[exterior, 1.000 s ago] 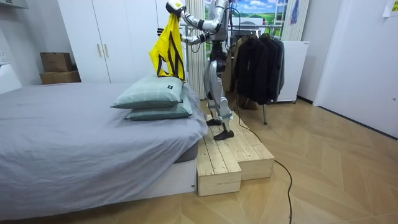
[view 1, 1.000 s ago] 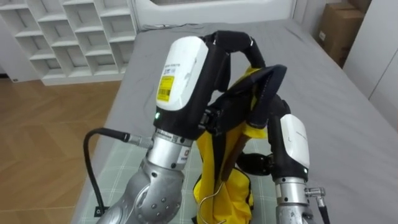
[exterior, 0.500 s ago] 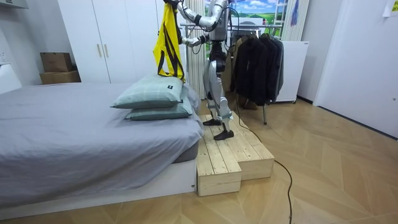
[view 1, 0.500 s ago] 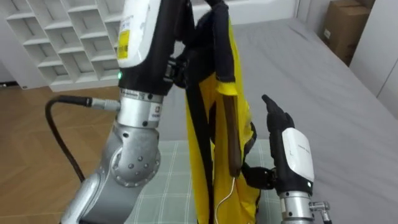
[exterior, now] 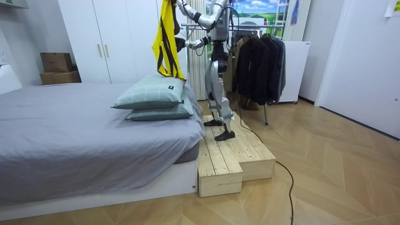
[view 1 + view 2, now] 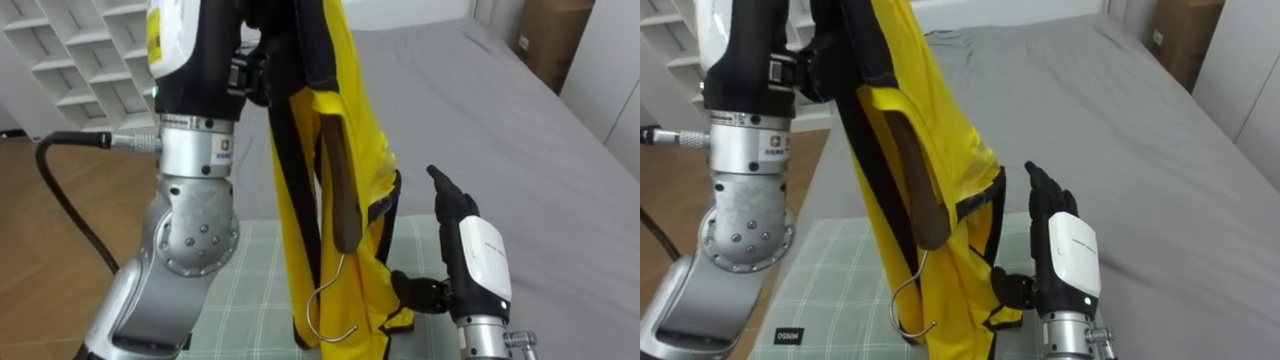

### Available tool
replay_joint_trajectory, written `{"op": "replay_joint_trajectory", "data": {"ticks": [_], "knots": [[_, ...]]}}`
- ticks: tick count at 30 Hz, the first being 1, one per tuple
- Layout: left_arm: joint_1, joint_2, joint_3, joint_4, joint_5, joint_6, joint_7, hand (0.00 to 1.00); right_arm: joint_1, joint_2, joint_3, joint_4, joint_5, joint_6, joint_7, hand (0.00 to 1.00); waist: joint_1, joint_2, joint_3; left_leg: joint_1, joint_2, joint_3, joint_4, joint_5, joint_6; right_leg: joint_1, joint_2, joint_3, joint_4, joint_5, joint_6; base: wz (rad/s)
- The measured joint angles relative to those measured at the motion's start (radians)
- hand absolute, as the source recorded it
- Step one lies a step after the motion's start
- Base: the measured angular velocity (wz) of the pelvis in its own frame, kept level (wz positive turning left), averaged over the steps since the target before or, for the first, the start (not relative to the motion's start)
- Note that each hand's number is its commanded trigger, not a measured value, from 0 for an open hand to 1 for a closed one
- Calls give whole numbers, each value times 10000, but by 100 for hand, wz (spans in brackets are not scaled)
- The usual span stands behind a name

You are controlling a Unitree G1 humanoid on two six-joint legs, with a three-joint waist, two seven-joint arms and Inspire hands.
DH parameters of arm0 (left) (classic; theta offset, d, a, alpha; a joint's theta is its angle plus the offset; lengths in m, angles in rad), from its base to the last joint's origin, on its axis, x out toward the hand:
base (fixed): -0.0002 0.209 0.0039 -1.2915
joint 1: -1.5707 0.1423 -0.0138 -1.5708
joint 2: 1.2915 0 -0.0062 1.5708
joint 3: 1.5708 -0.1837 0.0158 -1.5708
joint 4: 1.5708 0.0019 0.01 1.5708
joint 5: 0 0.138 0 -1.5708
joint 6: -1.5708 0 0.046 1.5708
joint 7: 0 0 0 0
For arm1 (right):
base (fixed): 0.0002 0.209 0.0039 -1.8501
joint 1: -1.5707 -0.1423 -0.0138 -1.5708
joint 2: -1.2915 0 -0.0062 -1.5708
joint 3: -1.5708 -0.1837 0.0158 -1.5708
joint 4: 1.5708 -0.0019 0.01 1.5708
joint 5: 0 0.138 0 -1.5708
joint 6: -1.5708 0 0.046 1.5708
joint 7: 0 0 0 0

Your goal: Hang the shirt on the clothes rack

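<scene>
A yellow garment (image 6: 360, 130) with black trim hangs from my left hand (image 6: 268, 40), which is raised high and shut on its top. In the room view the garment (image 5: 165, 37) dangles above the pillows. A brown wooden hanger (image 6: 338, 195) sits upside down in the cloth, its metal hook (image 6: 325, 310) pointing down. My right hand (image 6: 478, 265) is lower right, fingers straight and pointing up, its thumb close to the garment's lower edge (image 6: 1000, 290); whether they touch I cannot tell. I stand on a wooden platform (image 5: 234, 156) beside the bed.
Below the garment lies a green-checked pillow (image 6: 250, 280) on the grey bed (image 6: 500, 120). A white cubby shelf (image 6: 70, 50) stands far left, a cardboard box (image 6: 545, 35) far right. Behind me is a rack of dark clothes (image 5: 256, 59).
My left arm has lifted the garment higher, so it now hangs at full length. The hanger is still hook-down. My right hand has come down a little and its fingers are still open.
</scene>
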Motion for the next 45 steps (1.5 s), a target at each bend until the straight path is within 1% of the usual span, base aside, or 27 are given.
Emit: {"op": "replay_joint_trajectory", "data": {"ticks": [3,7,10,14,16,18,20,23,25,27,29,35,42,45], "knots": [[-9,0,5,-1,-233,2,0,100,0,-59,-1,0,0,0,17,0,1,4,-3,-35,1,0,1,0,0,-32,1,-1,-1,-1,1,0],[-86,-1,5,0,-254,14,0,100,-1,-128,3,-1,8,0,120,0,28,8,-7,-119,3,1,1,0,0,-160,1,2,49,1,-1,0],[-159,-24,2,0,-253,97,0,100,-6,-124,23,-4,15,2,166,0,29,21,-15,-107,14,0,1,0,0,-213,0,10,181,1,-1,0],[-292,-44,1,-2,-251,323,-12,100,-5,-100,24,-111,15,37,166,0,22,24,-18,-106,10,0,1,0,0,-215,-5,15,181,1,-1,0],[-301,-64,1,-15,-243,436,-22,100,-5,-88,26,-331,8,164,163,0,23,29,-21,-108,12,18,5,0,0,-215,-5,18,180,0,-1,0],[-321,-141,2,-29,-148,574,-33,100,-39,9,22,-451,5,194,75,0,49,57,-41,-102,11,38,17,0,0,-215,0,46,175,1,-1,0],[-375,-141,3,-39,-152,586,-31,100,-41,75,21,-446,5,194,-38,0,46,92,-65,-96,10,39,16,0,0,-211,0,48,175,1,-1,0],[-673,-139,2,-38,-187,584,12,100,-52,136,25,-435,5,192,-229,0,48,155,-97,-69,10,38,15,0,0,-181,0,44,171,1,-1,0],[-941,-139,-15,-38,-191,579,204,100,-160,140,27,-395,5,192,-254,0,52,196,-86,-59,8,42,13,0,0,-177,0,46,166,1,-1,0],[-1282,-138,-139,-39,-228,562,438,100,-269,140,40,-378,7,192,-346,0,86,216,-92,-47,8,48,11,0,0,-177,7,67,165,1,-1,-2],[-1450,-146,-181,-41,-228,558,476,100,-358,145,70,-359,75,192,-462,0,158,231,-86,-1,8,49,2,0,0,-169,19,132,165,1,-1,-8],[-1496,-151,-281,-66,-237,561,480,100,-580,219,77,-276,162,205,-900,0,270,244,-82,48,6,49,-10,0,0,-125,18,142,177,1,-1,-1],[-1519,-151,-280,-84,-250,568,478,100,-921,320,144,-276,253,206,-1046,0,380,240,-80,12,1,26,-2,0,0,-125,6,125,171,0,-1,0],[-1728,-152,-289,-85,-251,591,478,100,-1164,315,144,-275,275,205,-1263,0,383,241,-80,-9,2,20,11,0,0,-139,7,123,174,0,-1,0]]}}
